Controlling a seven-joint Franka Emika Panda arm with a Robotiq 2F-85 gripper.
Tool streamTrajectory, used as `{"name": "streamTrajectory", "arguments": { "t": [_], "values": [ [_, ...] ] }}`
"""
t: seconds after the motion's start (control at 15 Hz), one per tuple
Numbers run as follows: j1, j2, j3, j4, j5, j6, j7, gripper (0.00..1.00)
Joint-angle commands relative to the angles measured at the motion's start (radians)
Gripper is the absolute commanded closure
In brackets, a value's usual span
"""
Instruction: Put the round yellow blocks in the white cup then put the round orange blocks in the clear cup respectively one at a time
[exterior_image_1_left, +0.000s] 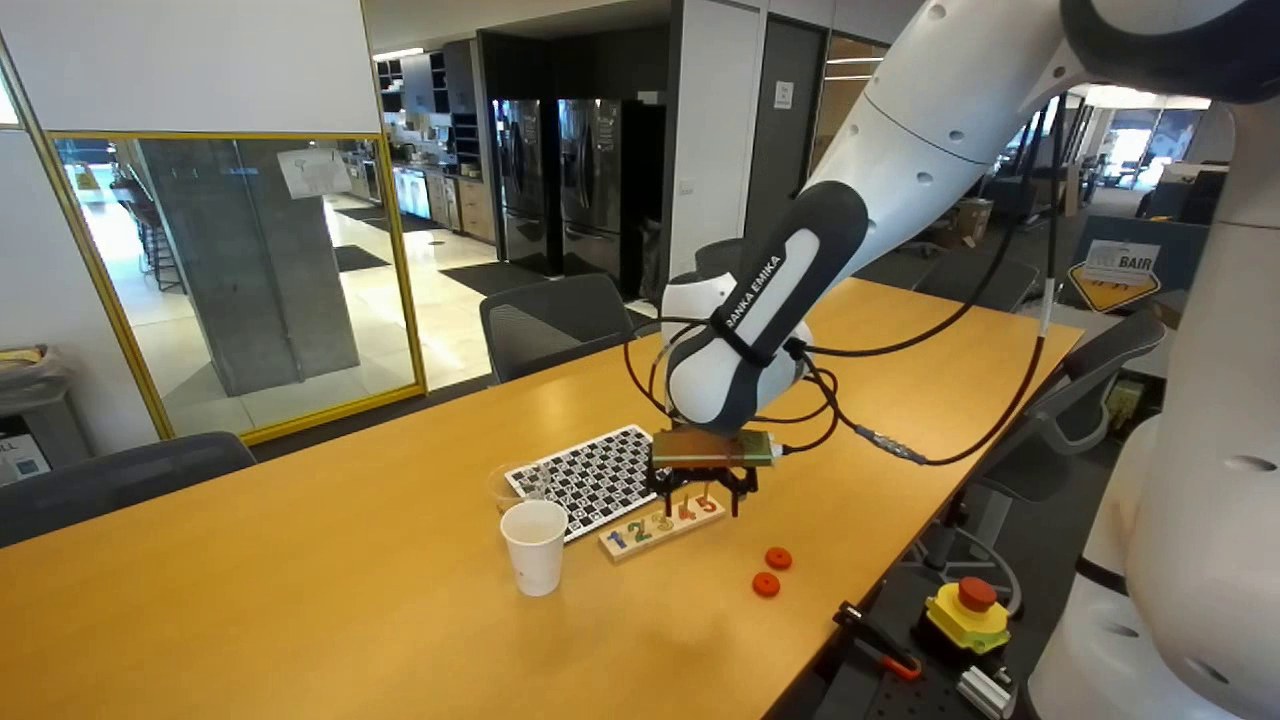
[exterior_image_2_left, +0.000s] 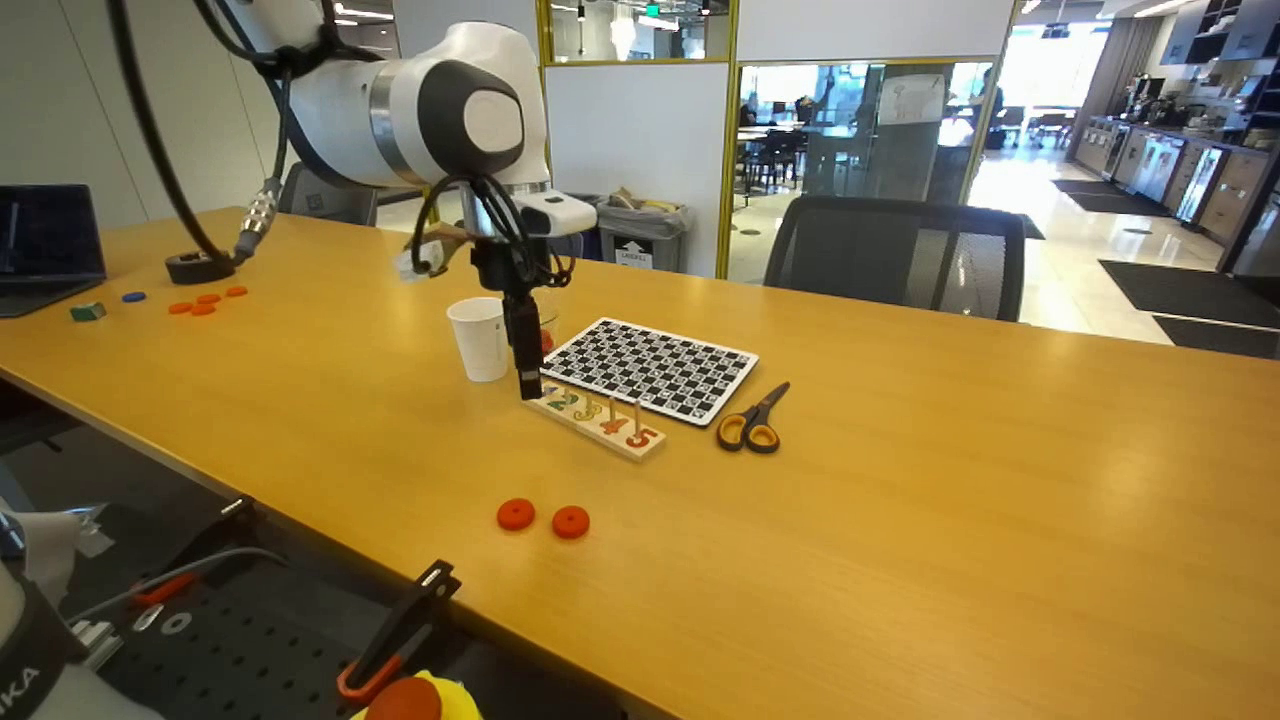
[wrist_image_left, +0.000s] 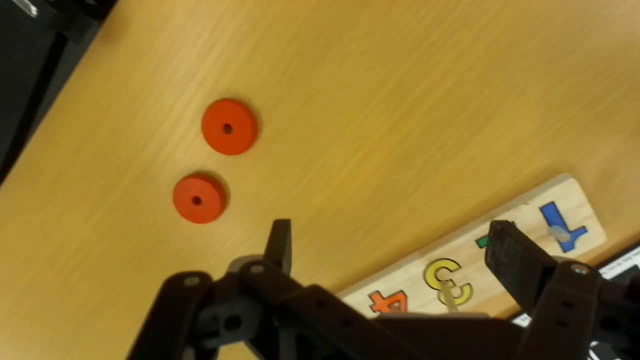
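Wrist view shows me the pincer (wrist_image_left: 389, 237) released, its jaws spread wide above the table (wrist_image_left: 350, 100), with part of the numbered wooden board (wrist_image_left: 472, 265) visible between them. Two of the round orange blocks (wrist_image_left: 236, 119) lie flat on the table, near each other yet apart, and clear of the jaws. In both exterior views I have the white cup (exterior_image_1_left: 534, 550) upright near the board's 1 end; its inside bottom is out of my sight. Just beside it stands the clear cup (exterior_image_2_left: 550, 312), partly hidden behind the pincer in an exterior view, something red-orange (exterior_image_2_left: 546, 341) showing through it. The checkered board (exterior_image_2_left: 650, 367) lies next to the numbered one, scissors (exterior_image_2_left: 755, 411) by its corner. A laptop (exterior_image_2_left: 50, 240) sits farther along.
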Motion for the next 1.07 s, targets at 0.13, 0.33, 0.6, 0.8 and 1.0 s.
{"name": "streamTrajectory", "arguments": {
  "t": [0.13, 0.33, 0.6, 0.8, 1.0],
  "values": [
    [-0.112, -0.062, 0.012, -0.155, 0.044, 0.086, -0.015, 0.00],
    [-0.154, -0.041, 0.020, -0.200, 0.136, 0.144, -0.086, 0.00],
    [-0.193, 0.017, 0.051, -0.205, 0.376, 0.225, -0.257, 0.00],
    [-0.207, 0.043, 0.077, -0.203, 0.530, 0.246, -0.378, 0.00],
    [-0.211, 0.077, 0.099, -0.203, 0.623, 0.254, -0.454, 0.00]
  ]
}}
